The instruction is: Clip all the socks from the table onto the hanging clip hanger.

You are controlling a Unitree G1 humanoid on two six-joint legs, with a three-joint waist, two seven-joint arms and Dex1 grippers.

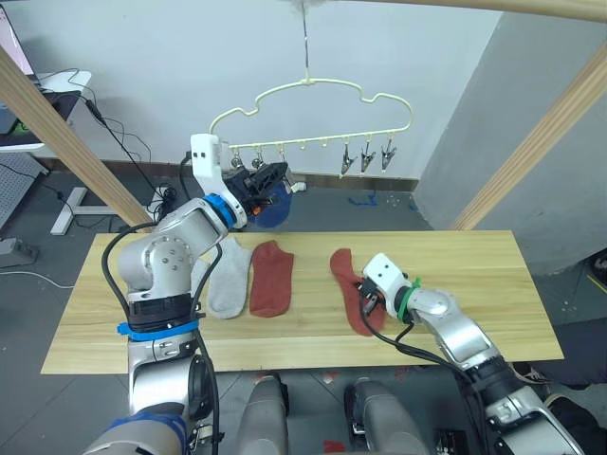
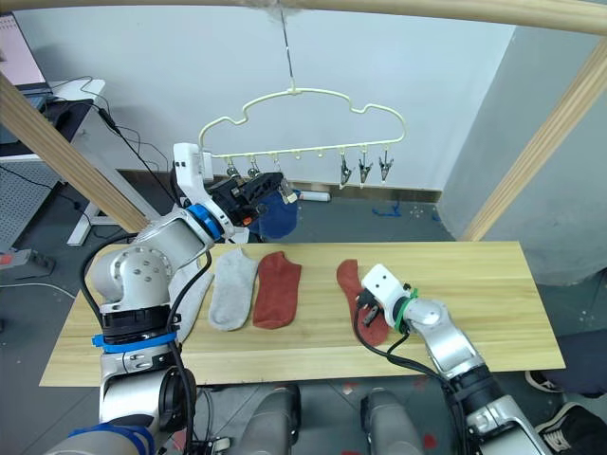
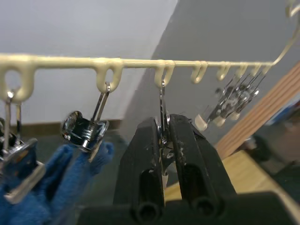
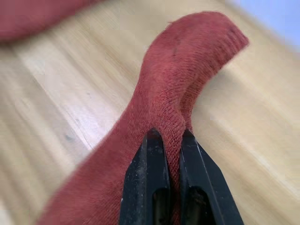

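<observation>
The clip hanger [image 1: 313,118] hangs above and beyond the table's [image 1: 474,275] far edge, and everything here is placed from it. Straight below and well in front of its right-hand cluster of clips, the right gripper [image 4: 165,140] has its fingers pressed together on a fold of a rust red sock [image 1: 353,287], which lies on the table with its long axis running roughly from the far edge toward the near edge. So the hanger lies up, away and slightly left of that sock, and the lift has open air with nothing between. The left gripper [image 3: 164,136] is right at the hanger's rail, pinched shut on a metal clip [image 3: 162,105] just beside a blue sock [image 3: 56,173] already hanging. Below the hanger's left half, another rust red sock [image 1: 272,277] and a light grey sock [image 1: 229,278] lie side by side, both nearer the left arm.
</observation>
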